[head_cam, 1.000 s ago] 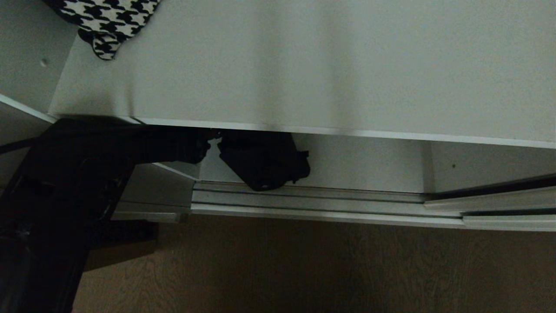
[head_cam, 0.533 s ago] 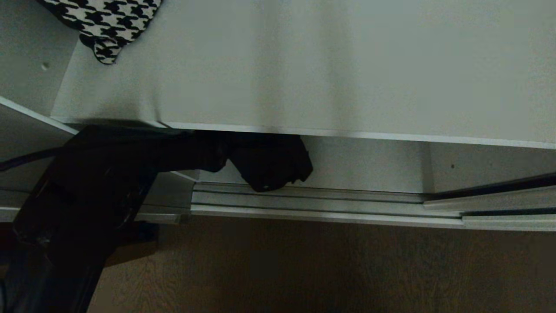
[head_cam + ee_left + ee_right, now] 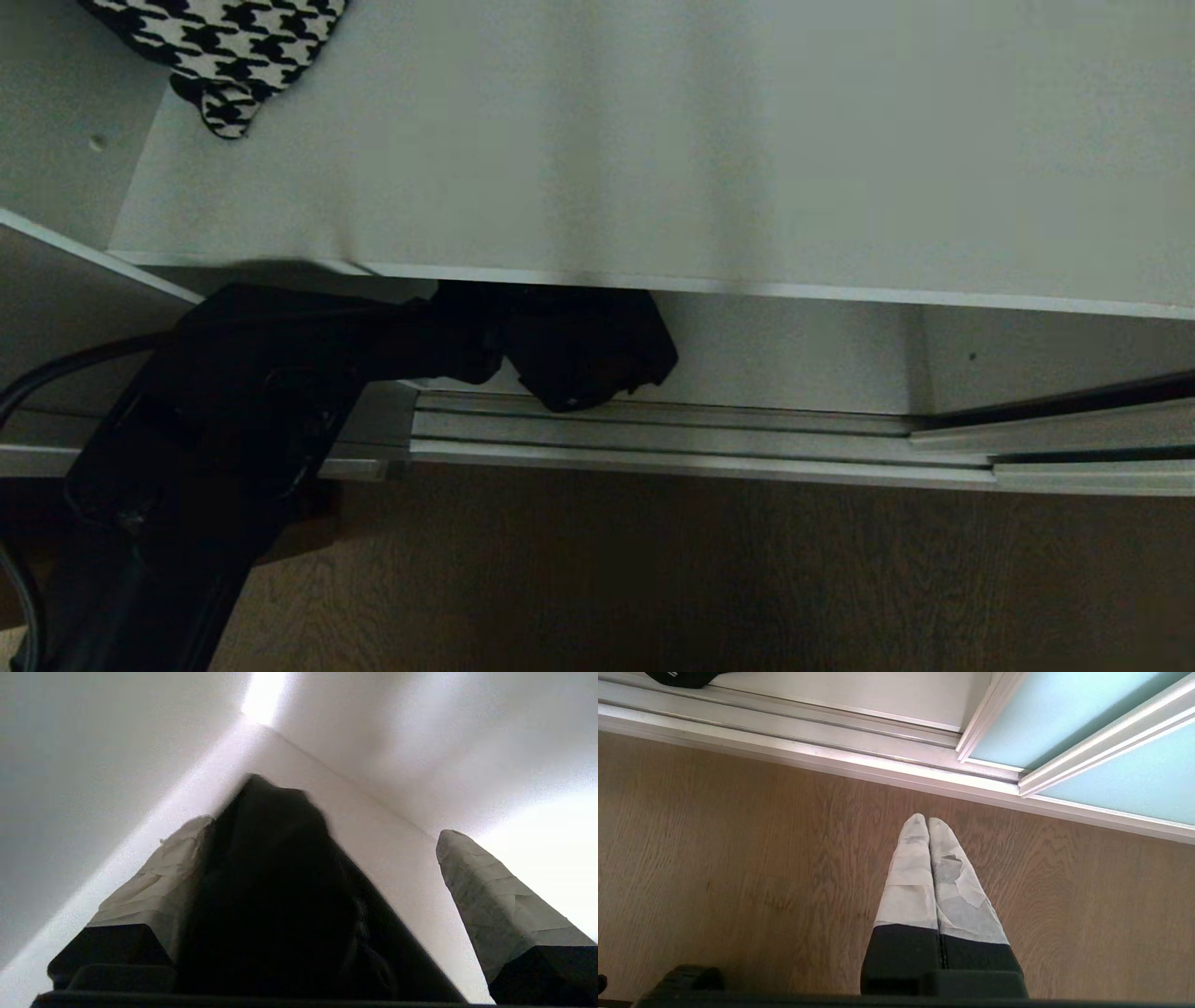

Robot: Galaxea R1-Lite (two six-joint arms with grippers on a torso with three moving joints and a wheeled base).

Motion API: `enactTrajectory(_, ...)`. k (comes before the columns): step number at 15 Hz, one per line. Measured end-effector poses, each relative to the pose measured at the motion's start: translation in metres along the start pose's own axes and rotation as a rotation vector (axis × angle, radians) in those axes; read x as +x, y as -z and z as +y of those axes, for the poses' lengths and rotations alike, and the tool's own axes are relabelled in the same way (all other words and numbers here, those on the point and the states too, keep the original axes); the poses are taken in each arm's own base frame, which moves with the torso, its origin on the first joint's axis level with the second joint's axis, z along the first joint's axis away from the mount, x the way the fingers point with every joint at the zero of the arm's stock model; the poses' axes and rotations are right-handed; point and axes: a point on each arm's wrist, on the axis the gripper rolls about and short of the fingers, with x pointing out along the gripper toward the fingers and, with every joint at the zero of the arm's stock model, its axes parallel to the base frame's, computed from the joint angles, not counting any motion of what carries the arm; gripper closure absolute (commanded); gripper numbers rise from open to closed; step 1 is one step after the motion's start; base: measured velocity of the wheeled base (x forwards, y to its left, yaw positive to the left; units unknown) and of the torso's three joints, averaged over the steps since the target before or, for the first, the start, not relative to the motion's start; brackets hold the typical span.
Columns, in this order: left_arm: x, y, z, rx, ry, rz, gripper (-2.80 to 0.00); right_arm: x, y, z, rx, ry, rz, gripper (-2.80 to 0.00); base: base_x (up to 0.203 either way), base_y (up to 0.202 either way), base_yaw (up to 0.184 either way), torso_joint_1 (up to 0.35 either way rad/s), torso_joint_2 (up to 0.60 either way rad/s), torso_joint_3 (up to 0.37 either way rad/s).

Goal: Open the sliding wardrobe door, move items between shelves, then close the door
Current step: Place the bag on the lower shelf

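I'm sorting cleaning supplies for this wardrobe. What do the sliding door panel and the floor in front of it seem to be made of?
The sliding door panel looks like frosted pale blue-green glass, matte and translucent, in a thin silver-white frame, probably metal. The floor shows brown wood grain with a low sheen; solid wood or laminate cannot be told.

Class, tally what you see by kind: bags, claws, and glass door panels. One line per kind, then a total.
Bags: 2, black pouch and houndstooth bag
Claws: 2, left claw and right claw
Glass door panels: 2
Total: 6
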Motion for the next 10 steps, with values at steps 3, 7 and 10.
enactTrajectory(3,0.0,0.0,0.003,-0.011,-0.084,-0.021,-2.8,0.0,0.0,0.0,0.0,0.0,0.0,0.0,0.0,0.0,0.0,0.0,0.0,0.0)
enactTrajectory(7,0.003,-0.003,0.009,-0.048,-0.158,-0.014,-2.8,0.0,0.0,0.0,0.0,0.0,0.0,0.0,0.0,0.0,0.0,0.0,0.0,0.0)
enactTrajectory(10,0.009,-0.013,0.019,-0.09,-0.208,0.023,-2.8,0.0,0.0,0.0,0.0,0.0,0.0,0.0,0.0,0.0,0.0,0.0,0.0,0.0)
